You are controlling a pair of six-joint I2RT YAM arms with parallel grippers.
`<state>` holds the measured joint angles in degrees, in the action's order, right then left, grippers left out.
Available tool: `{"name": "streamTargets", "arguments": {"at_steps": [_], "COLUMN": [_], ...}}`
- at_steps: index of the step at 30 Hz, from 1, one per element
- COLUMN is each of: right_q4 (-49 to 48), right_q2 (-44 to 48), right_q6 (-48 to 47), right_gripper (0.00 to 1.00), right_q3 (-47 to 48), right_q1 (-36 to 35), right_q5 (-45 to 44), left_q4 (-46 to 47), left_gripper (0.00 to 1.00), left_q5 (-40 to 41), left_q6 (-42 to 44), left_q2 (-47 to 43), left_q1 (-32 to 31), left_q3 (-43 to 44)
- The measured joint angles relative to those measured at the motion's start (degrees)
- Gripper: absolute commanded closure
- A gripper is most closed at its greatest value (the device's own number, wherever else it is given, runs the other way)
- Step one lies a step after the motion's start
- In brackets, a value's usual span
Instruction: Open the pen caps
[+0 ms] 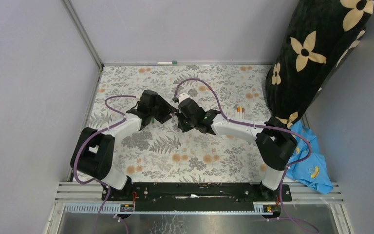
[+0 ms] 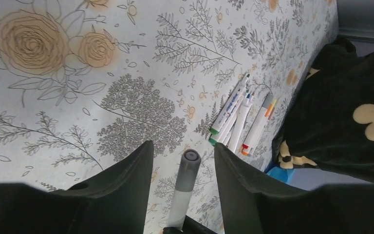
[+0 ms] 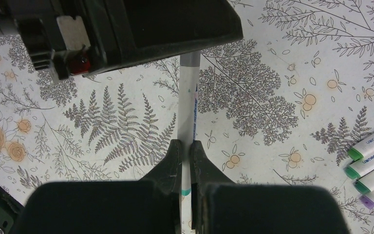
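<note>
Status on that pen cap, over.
Right gripper shut on white pen barrel. Left gripper open astride its grey cap, cap on. Other pens lie apart, none in the way.

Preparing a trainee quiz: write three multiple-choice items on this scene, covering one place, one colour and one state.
1. Where does the loose cluster of white marker pens lie?
A by the arm bases; B beside the black flowered cloth; C in the far left corner.
2. What colour is the small plastic pen cap between the left gripper fingers?
A grey; B red; C yellow.
3. The right gripper is:
A wide open; B out of view; C shut on the thin white pen barrel.

Answers: B, the pens lie next to the cloth; A, the left wrist view shows grey; C, its fingers pinch the barrel.
</note>
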<state>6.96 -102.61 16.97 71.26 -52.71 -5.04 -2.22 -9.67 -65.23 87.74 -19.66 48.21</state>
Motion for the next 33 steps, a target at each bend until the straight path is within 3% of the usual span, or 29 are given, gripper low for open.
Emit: {"name": "streamTargets", "arguments": {"at_steps": [9,23,26,28,31,33], "right_q4": [-0.02,0.09,0.50,0.70,1.11,1.27], "right_q2": [0.02,0.55,0.76,0.90,1.16,1.31], "right_q6": [0.00,-0.02,-0.07,-0.07,-0.07,-0.11], "right_gripper": [1.00,1.00,1.00,1.00,1.00,0.93], "right_q3": [0.00,-0.68,-0.68,-0.68,-0.68,-0.68], "right_q1": [0.00,0.00,0.13,0.22,0.22,0.22], "right_q5": [0.02,-0.09,-0.24,-0.22,-0.24,-0.24], "left_q4": [0.48,0.50,0.50,0.55,0.57,0.76], "left_gripper": [0.63,0.78,0.88,1.00,1.00,1.00], "left_q5": [-0.50,-0.70,-0.87,-1.03,-1.49,-1.73], "left_q6": [-0.26,0.52,1.14,1.55,1.95,2.16], "left_q2": [0.17,0.22,0.48,0.59,0.59,0.59], "left_q1": [-0.57,-0.57,-0.57,-0.57,-0.59,-0.59], "left_q3": [0.57,0.57,0.57,0.57,0.57,0.57]}}
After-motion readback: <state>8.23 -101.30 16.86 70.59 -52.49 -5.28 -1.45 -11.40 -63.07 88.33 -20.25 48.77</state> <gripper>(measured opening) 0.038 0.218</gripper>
